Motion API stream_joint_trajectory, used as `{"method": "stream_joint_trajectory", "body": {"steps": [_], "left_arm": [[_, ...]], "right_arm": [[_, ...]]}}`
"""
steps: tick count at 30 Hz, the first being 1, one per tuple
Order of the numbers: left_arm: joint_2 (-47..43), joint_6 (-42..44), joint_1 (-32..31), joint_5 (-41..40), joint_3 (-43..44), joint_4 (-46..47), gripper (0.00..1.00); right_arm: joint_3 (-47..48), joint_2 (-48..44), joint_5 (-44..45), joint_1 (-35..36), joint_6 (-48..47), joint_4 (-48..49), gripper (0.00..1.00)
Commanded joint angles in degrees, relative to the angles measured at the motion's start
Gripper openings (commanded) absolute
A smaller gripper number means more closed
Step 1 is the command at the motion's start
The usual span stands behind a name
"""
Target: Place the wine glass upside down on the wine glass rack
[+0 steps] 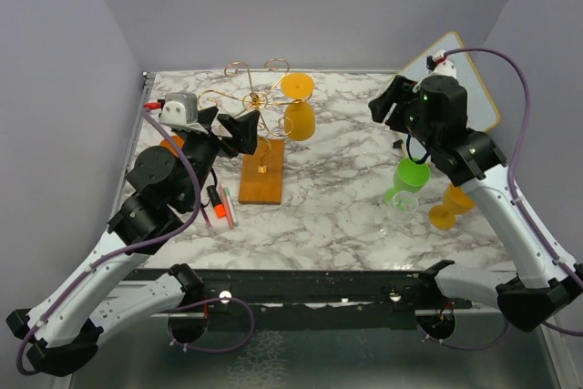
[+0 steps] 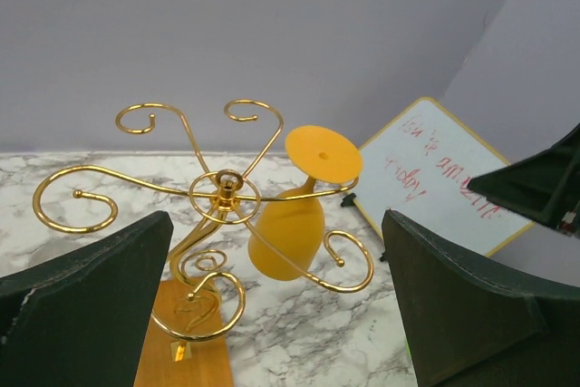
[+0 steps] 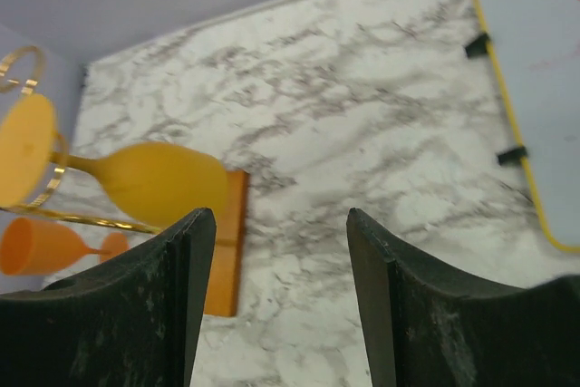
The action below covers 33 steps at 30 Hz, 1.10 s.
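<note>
Hovering left gripper (image 1: 232, 125): jaws spread wide with nothing between them; just beside the rack's wire arms, at 9 o'clock of its post.
Grey-and-white device (image 1: 179, 107): at 10 o'clock of the table, behind the left gripper; what it is cannot be told.
Orange glass (image 1: 170, 144): mostly hidden beneath the left arm.
Markers (image 1: 221, 207): lying together at 8 o'clock of the rack's wooden base.
Wine glass rack (image 1: 261, 175): upright on the marble table (image 1: 337, 216), at 11 o'clock of its centre.
Wine glass (image 1: 300, 121): yellow-orange, hanging upside down in a curled arm at 3 o'clock of the post; foot on top, bowl below, slightly tilted.
Green glass (image 1: 410, 175): standing upright at 4 o'clock of the table, under the right arm.
Clear glass (image 1: 403, 207): just beside the green one, at its 6 o'clock.
Yellow glass (image 1: 449, 209): near them, at 3 o'clock of the clear one.
Right gripper (image 3: 279, 215): jaws apart and empty; at 2 o'clock of the table, well apart from the rack.
Whiteboard (image 1: 478, 88): yellow-framed with red writing, at the 2 o'clock corner.
</note>
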Motion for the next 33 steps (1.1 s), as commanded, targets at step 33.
{"method": "stream_joint_trajectory", "body": {"steps": [33], "left_arm": [[0.55,-21.45,-0.19,21.46,3.32,-8.98,0.99]], "right_arm": [[-18.3,5.16,15.08,0.0,0.76,-18.82,0.42]]}}
